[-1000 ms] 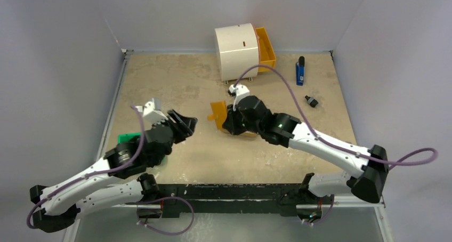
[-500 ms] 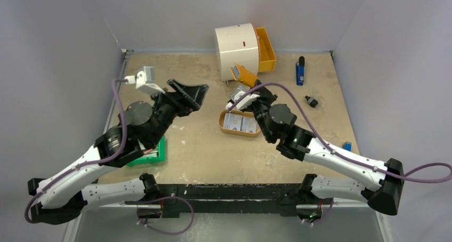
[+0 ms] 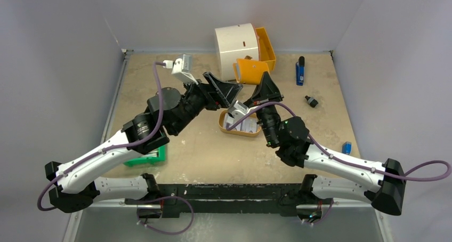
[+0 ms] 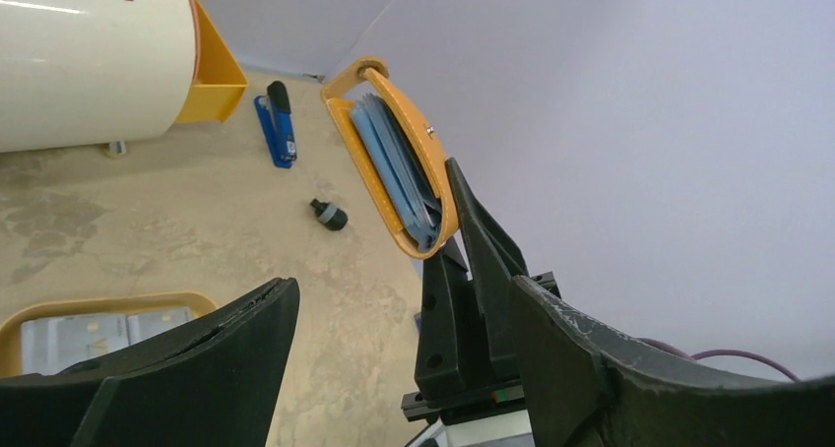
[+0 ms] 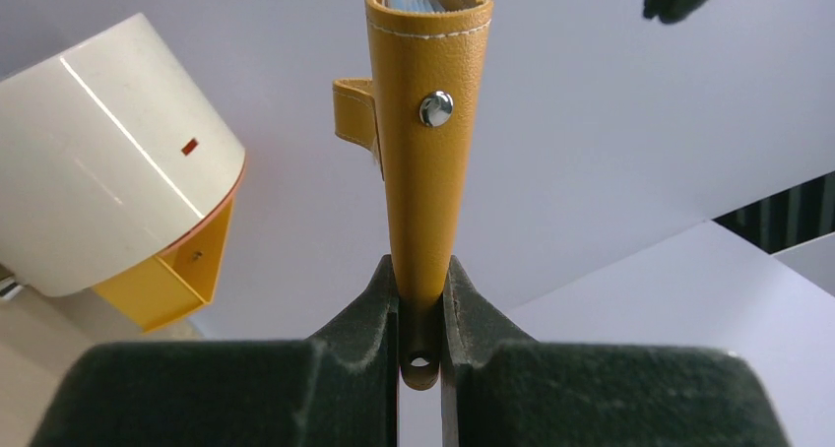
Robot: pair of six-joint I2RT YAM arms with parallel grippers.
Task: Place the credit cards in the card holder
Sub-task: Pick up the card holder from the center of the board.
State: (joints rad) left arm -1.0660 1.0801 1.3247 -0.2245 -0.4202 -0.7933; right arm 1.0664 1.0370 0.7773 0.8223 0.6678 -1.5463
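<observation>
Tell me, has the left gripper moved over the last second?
Yes: the left gripper travelled back and rightward, opening towards the tan card holder.

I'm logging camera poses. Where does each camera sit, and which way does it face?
Top external: high behind the bases, looking down on the table; both arms show, the right gripper holding the tan card holder.
Left wrist: on the left arm, facing that holder across the table; the open left gripper frames it.
Right wrist: looks up along its shut fingers pinching the holder's lower end.
Shared: both wrist views show the holder and white drum.
</observation>
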